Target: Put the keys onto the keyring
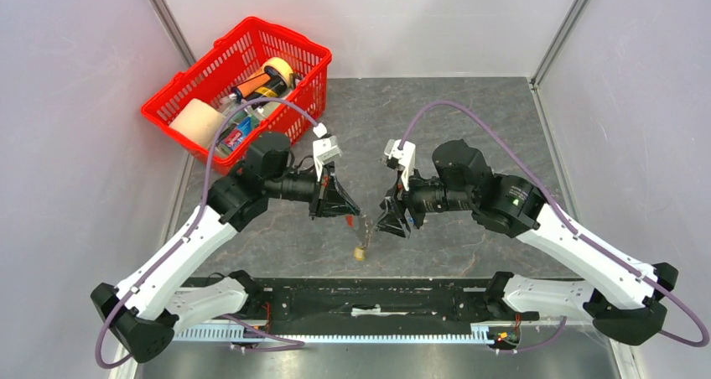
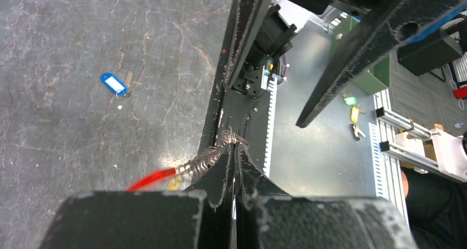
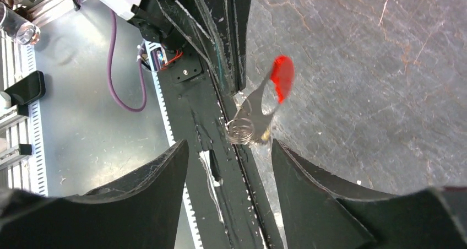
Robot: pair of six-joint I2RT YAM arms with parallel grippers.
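Two grippers meet tip to tip above the grey table. The left gripper is clenched on the keyring, whose coiled metal end is pinched at its fingertips while the red crescent sticks out to one side below them. The right gripper has its jaws spread and grips nothing. The keyring dangles just ahead of its fingertips, in line with the gap between them. One blue-headed key lies flat on the table, well off to the side of the left gripper and apart from it. Behind the left arm stands a red basket.
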